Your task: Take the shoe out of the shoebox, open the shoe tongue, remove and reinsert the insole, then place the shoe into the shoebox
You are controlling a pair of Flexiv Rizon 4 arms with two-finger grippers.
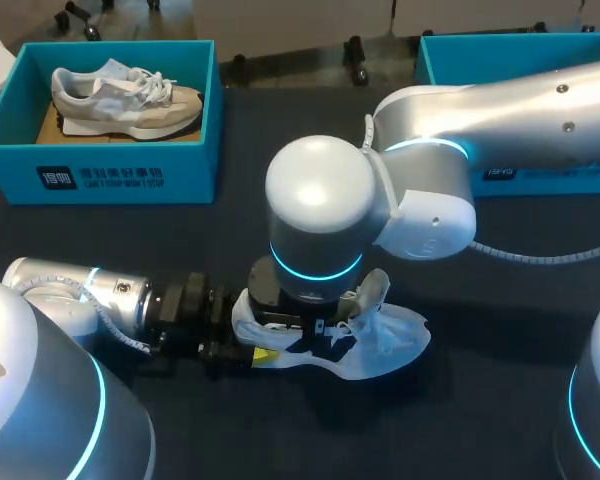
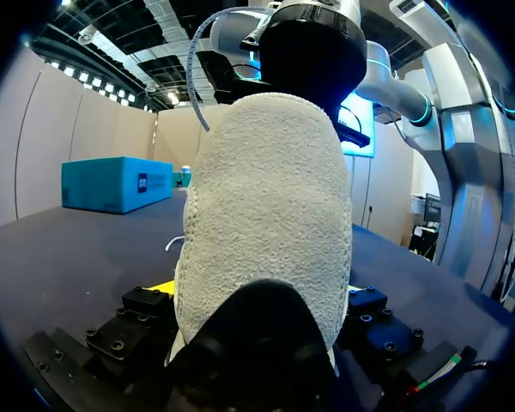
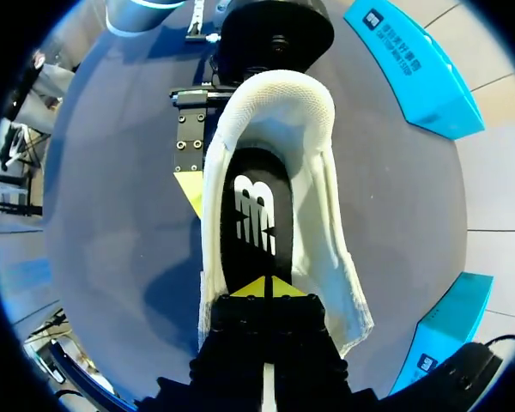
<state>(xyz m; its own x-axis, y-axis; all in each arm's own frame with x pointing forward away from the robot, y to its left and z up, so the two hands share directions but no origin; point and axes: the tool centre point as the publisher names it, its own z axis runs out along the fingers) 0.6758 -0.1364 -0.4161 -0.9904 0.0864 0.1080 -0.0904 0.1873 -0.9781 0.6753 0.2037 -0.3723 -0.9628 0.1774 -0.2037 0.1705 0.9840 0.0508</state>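
A white shoe (image 1: 392, 342) lies on the dark table, toe to the right, its tongue and laces pulled open. Its black insole (image 3: 259, 202) lies flat inside. My left gripper (image 1: 264, 346) comes in low from the left with its fingers wide on both sides of the heel (image 2: 266, 206), shut on the shoe. One of its yellow fingertips (image 3: 189, 190) rests against the heel's side. My right gripper (image 3: 266, 288) points straight down into the shoe, shut, its joined tips on the insole near the midfoot. In the head view the right wrist (image 1: 316, 215) hides those fingers.
A blue shoebox (image 1: 120, 178) at the back left holds a second grey-white shoe (image 1: 120, 95). Another blue box (image 1: 460, 48) stands at the back right, partly behind my right arm. Bare dark table lies between the boxes and in front of the shoe.
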